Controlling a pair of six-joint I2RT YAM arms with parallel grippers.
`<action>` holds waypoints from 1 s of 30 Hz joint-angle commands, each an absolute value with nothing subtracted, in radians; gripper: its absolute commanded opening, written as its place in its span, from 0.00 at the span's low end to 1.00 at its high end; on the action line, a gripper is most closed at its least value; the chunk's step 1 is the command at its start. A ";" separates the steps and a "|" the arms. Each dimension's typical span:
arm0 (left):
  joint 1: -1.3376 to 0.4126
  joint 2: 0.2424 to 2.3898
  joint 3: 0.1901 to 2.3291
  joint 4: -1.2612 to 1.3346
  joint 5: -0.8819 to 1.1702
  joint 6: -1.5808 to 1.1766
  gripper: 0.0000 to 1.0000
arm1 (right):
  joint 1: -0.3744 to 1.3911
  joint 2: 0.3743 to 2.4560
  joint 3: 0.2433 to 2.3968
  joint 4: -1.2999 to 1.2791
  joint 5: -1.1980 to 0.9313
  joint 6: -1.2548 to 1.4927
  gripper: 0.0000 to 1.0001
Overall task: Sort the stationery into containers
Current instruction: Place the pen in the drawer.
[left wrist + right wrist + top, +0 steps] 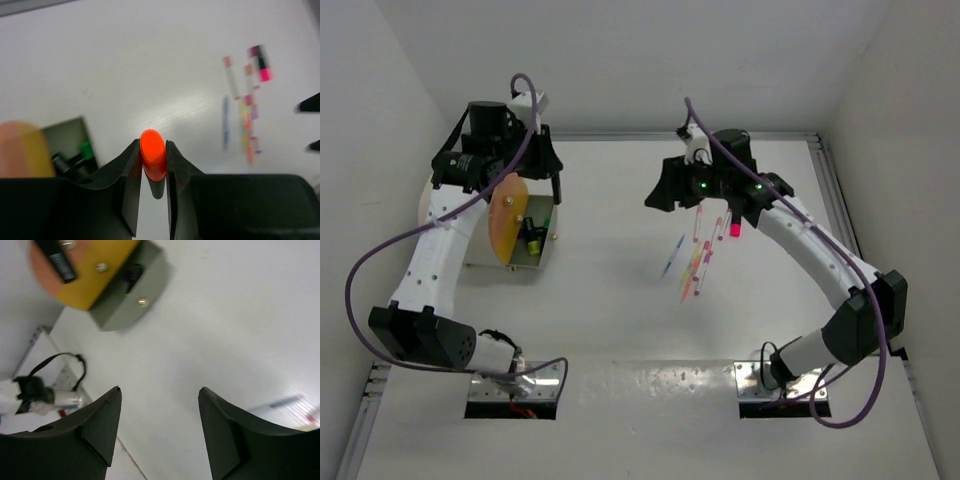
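Left gripper (pixel 152 145) clamps orange-capped highlighter (pixel 152 161) — right gripper (pixel 160 390) jaws spread wide.

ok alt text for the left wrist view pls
The left end effector grips an orange highlighter above a white table. A bin with a green highlighter sits lower left; pens and a pink highlighter lie upper right.

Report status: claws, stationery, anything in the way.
Left claw shut on orange-capped highlighter. Right claw open, empty. Pens loose on table; greenish bin holds green-capped highlighter. Nothing seen blocking.
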State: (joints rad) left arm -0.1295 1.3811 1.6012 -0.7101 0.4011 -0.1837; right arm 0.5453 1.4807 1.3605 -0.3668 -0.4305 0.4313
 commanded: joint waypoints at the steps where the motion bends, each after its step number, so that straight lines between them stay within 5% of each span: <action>1: -0.141 1.433 1.638 -0.952 0.042 0.032 0.00 | 0.447 1.489 1.319 -0.416 -0.404 0.443 0.62; 6: -0.127 1.480 1.597 -0.968 -0.138 0.057 0.00 | 0.292 1.578 1.295 -0.477 -0.345 0.431 0.60; 14: -0.121 1.534 1.539 -0.942 -0.193 0.055 0.13 | 0.129 1.703 1.304 -0.498 -0.221 0.394 0.62; 17: -0.121 1.542 1.537 -0.933 -0.170 0.054 0.27 | 0.100 1.739 1.310 -0.496 -0.170 0.365 0.61; 18: -0.120 1.542 1.534 -0.928 -0.160 0.054 0.40 | 0.085 1.759 1.315 -0.495 -0.166 0.361 0.61; 23: -0.126 1.545 1.539 -0.916 -0.124 0.051 0.61 | 0.046 1.818 1.328 -0.488 -0.144 0.345 0.60; 30: -0.144 1.503 1.620 -0.922 -0.022 0.049 0.62 | 0.006 1.882 1.328 -0.468 -0.112 0.302 0.53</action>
State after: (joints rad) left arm -0.1333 1.5505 1.5494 -0.9432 -0.0803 0.0479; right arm 0.0185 1.8717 1.2869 -0.5011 -0.1432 0.3408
